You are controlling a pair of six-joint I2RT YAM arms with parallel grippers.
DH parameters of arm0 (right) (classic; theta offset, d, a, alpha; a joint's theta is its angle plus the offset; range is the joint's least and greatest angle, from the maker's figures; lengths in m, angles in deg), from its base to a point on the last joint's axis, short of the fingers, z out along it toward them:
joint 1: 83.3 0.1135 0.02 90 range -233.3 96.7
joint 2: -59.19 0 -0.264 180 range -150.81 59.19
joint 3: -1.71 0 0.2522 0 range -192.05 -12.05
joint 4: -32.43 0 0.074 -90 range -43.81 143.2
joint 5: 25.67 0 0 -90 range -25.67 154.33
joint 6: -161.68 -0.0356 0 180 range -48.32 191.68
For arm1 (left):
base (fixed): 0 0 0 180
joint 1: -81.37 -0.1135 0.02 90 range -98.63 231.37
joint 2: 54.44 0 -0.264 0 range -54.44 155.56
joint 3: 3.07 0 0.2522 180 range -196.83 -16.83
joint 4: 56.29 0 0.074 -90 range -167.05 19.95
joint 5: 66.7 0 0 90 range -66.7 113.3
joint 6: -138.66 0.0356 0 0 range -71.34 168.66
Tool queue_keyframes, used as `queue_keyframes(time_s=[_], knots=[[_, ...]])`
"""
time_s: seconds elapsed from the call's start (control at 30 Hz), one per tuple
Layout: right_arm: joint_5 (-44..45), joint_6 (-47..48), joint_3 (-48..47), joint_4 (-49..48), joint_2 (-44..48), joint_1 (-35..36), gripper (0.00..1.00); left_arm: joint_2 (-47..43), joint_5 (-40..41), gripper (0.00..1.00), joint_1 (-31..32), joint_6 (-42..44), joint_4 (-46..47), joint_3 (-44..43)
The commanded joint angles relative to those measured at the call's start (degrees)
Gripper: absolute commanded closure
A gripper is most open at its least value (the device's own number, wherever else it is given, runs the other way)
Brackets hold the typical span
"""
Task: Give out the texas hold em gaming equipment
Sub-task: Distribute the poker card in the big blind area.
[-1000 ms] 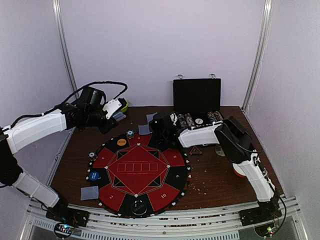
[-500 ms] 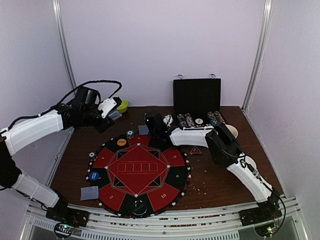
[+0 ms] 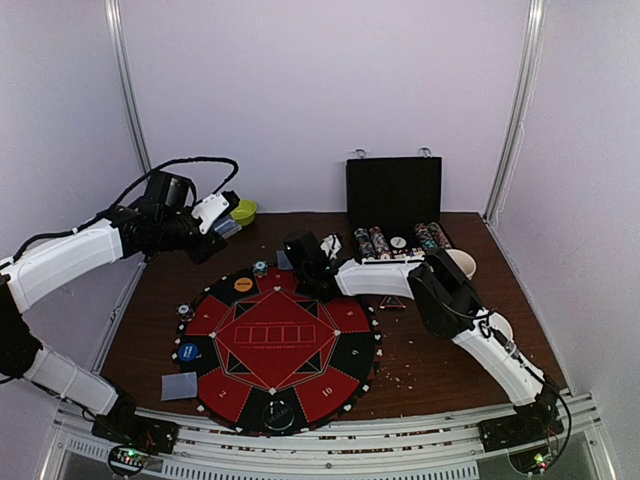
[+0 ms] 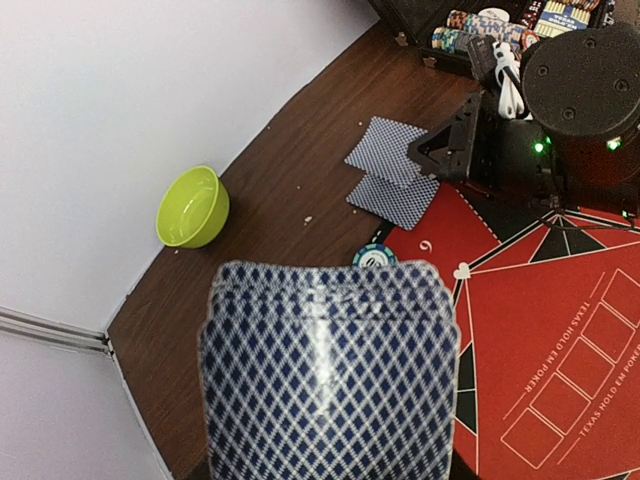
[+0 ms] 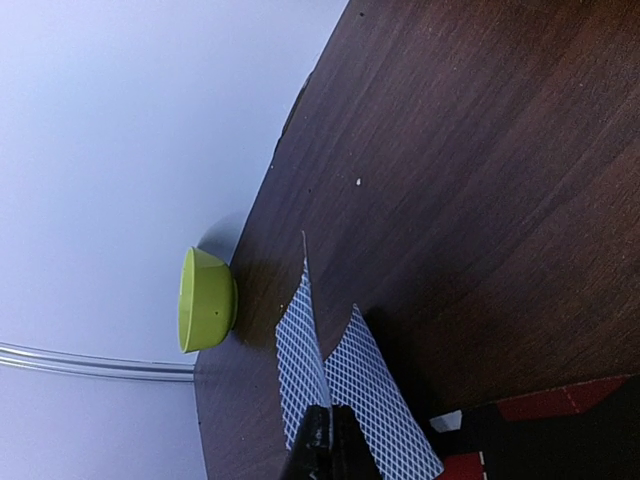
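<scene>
Beyond the far-left rim of the round mat, the left gripper clamps a raised deck that hides its fingers in the wrist view. The right gripper, mostly cut off, pinches one card up on edge, beside a flat card.

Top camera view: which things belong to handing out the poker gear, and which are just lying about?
Job: card deck in left gripper; single card in right gripper; two face-down cards; chips in case; orange disc; blue disc.
Lying about: green bowl; cream bowl.
</scene>
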Motion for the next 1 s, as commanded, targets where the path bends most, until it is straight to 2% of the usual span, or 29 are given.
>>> queue_keyframes(time_s=[0.0,0.5,0.6,0.83,0.97], knots=[[0.9,-1.0,-1.2,1.4,-2.3,0.6,1.0,-1.6,-1.4,0.57,-0.5,0.0,3.3,0.5],[0.7,-1.3,-4.6,2.9,-4.8,0.4,1.0,-2.6,-2.3,0.57,-0.5,0.2,3.7,1.1],[0.2,-1.3,-4.5,2.9,-4.6,0.4,0.94,-2.6,-2.4,0.57,-0.6,0.3,3.7,1.1],[-0.5,-2.5,0.8,-0.3,-0.8,0.5,0.67,-2.7,-2.5,0.57,-0.7,0.5,3.7,1.1],[-1.4,-3.3,2.6,-1.9,0.9,0.6,0.57,-2.7,-3.0,0.57,-0.7,0.5,3.8,1.1]])
